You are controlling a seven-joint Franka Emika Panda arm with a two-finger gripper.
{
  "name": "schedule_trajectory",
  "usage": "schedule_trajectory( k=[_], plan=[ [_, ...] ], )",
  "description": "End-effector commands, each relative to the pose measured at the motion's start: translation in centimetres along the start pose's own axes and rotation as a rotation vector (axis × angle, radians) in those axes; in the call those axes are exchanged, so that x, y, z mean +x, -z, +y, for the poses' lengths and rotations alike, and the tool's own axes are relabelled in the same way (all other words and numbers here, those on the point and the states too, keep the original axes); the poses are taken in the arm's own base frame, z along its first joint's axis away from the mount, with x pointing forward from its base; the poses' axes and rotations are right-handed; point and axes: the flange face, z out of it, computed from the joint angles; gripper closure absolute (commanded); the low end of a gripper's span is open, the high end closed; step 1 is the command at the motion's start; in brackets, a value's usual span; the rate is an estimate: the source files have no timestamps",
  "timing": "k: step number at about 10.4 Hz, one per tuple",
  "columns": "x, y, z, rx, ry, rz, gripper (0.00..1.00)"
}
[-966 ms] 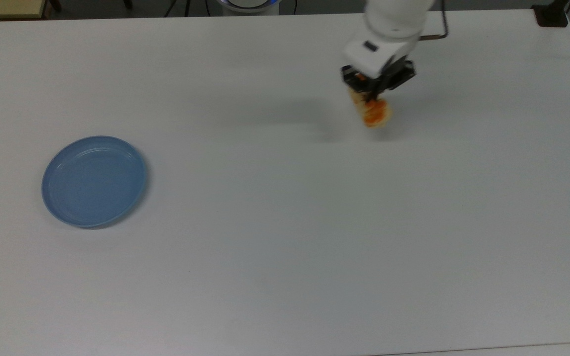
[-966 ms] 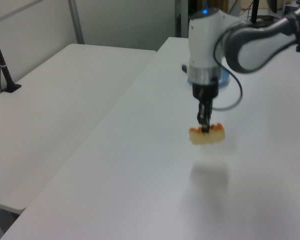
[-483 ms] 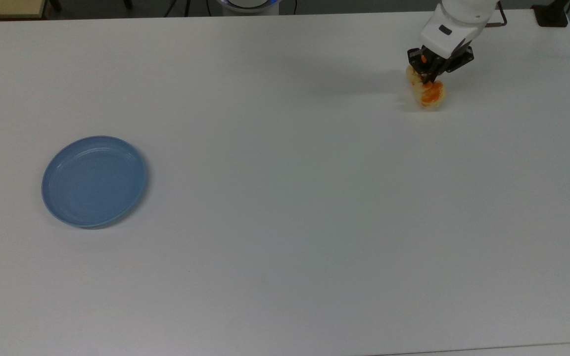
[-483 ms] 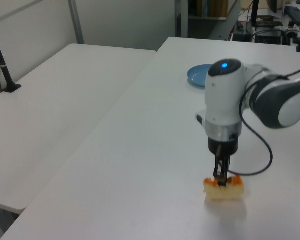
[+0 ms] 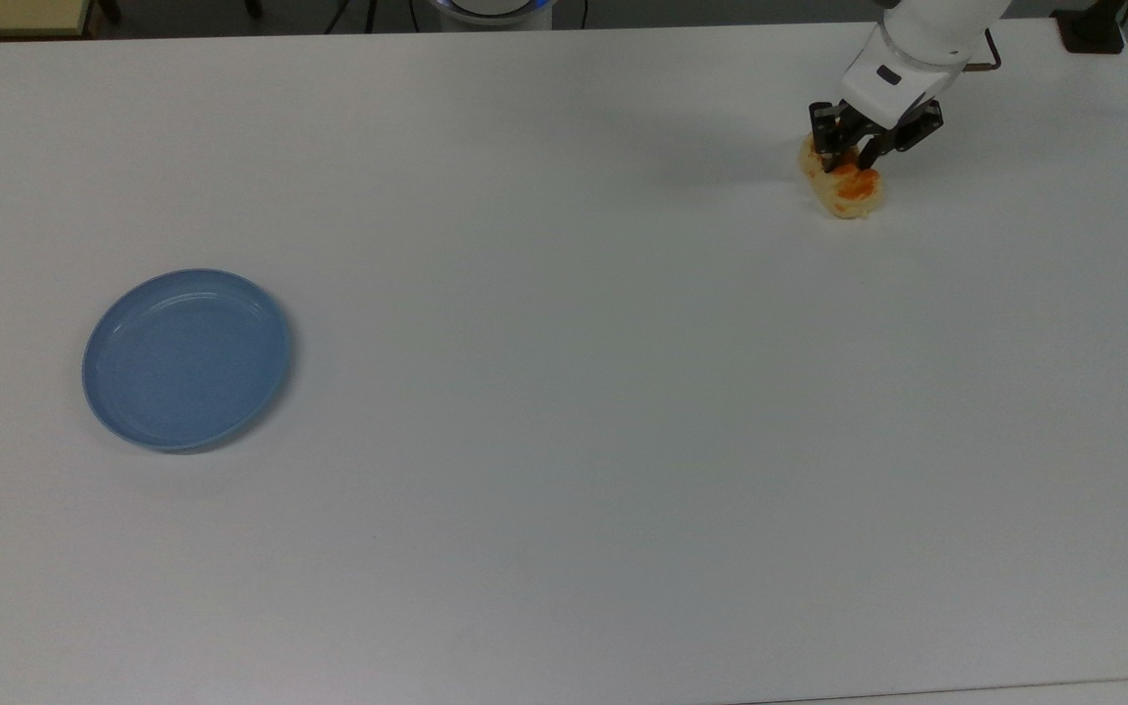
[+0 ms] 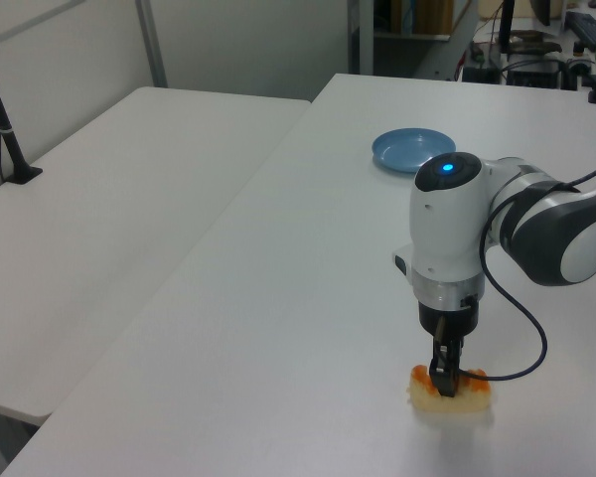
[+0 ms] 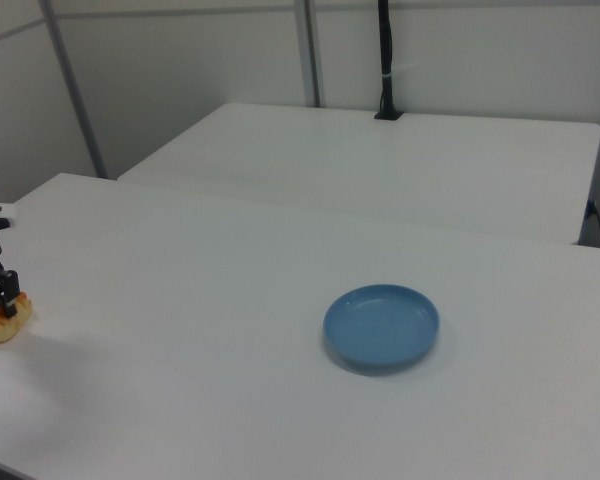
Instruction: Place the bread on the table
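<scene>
The bread (image 5: pixel 850 192), a small pale bun with orange patches, lies on the white table (image 5: pixel 564 411) near the far right corner in the top view. My gripper (image 5: pixel 848 162) stands straight over it, open, with one black finger on each side of the bun's top. In the left view the bread (image 6: pixel 473 391) sits at the table's near end under the gripper (image 6: pixel 444 383). At the right view's left edge, the bread (image 7: pixel 0 326) rests below the gripper (image 7: pixel 0 293).
A round blue plate (image 5: pixel 187 359) with nothing in it sits far off at the top view's left, also seen as the plate (image 6: pixel 412 149) and the plate (image 7: pixel 381 326). A black clamp (image 5: pixel 1093 29) grips the table's corner. A second white table (image 6: pixel 109 189) stands alongside.
The gripper carried the bread toward the top view's right corner and lowered it onto the table. Its fingers, shut on the bread half a second ago, have now spread apart.
</scene>
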Motion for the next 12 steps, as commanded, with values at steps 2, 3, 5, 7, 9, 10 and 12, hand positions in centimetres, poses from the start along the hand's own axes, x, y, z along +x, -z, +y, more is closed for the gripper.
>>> schedule_trajectory(
  k=[2,3,5,7,9,10,12],
  plan=[
    [2.2,9.9,7.1,-0.003,-0.105,0.009,0.0],
    [3.4,12.2,11.2,-0.002,-0.084,0.011,0.0],
    [6.4,16.4,23.0,0.008,-0.105,0.023,0.0],
    [8.5,18.7,34.0,0.018,-0.162,0.03,0.0],
    [8.7,20.5,40.4,0.01,-0.219,0.022,0.0],
    [8.4,20.5,41.7,-0.042,-0.233,0.003,0.0],
    [8.3,20.5,43.6,-0.062,-0.258,0.0,0.0]
  ],
)
